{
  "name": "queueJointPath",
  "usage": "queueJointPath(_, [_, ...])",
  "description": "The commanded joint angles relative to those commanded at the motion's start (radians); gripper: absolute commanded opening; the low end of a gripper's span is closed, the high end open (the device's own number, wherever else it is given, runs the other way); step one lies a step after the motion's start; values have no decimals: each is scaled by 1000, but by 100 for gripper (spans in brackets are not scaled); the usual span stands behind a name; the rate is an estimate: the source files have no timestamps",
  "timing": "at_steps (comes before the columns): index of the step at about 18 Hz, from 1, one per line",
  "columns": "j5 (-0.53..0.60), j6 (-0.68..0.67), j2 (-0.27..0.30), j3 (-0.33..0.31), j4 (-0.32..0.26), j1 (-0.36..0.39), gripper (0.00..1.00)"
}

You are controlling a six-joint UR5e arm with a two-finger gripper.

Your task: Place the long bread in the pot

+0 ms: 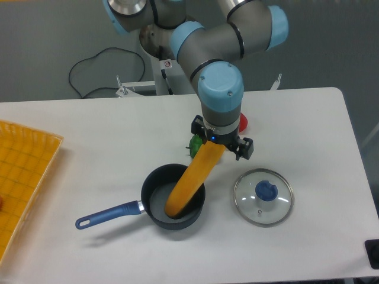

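The long bread (190, 180) is an orange-yellow loaf, tilted, its lower end inside the pot and its upper end under my gripper. The pot (155, 194) is a small dark saucepan near the table's front middle, with a blue handle (109, 214) pointing left. My gripper (214, 146) is above the pot's right rim and is open at the bread's upper end; the fingers are mostly hidden by the wrist and the loaf.
A round glass lid (263, 197) with a blue knob lies right of the pot. A green object (194, 144) and a red object (243, 122) sit behind the gripper. A yellow tray (21, 177) is at the left edge.
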Motion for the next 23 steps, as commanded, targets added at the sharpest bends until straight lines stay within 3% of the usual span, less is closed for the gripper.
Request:
queueJointPath(3, [-61,72,0,2,5,47,100])
queueJointPath(6, [-77,156,-2,5,47,86,100])
queueJointPath(9, [-71,198,-6,21,46,109,100])
queueJointPath(14, [-71,431,-12,20,46,169,100])
queueJointPath(23, [-75,647,-37,23,48,232,100])
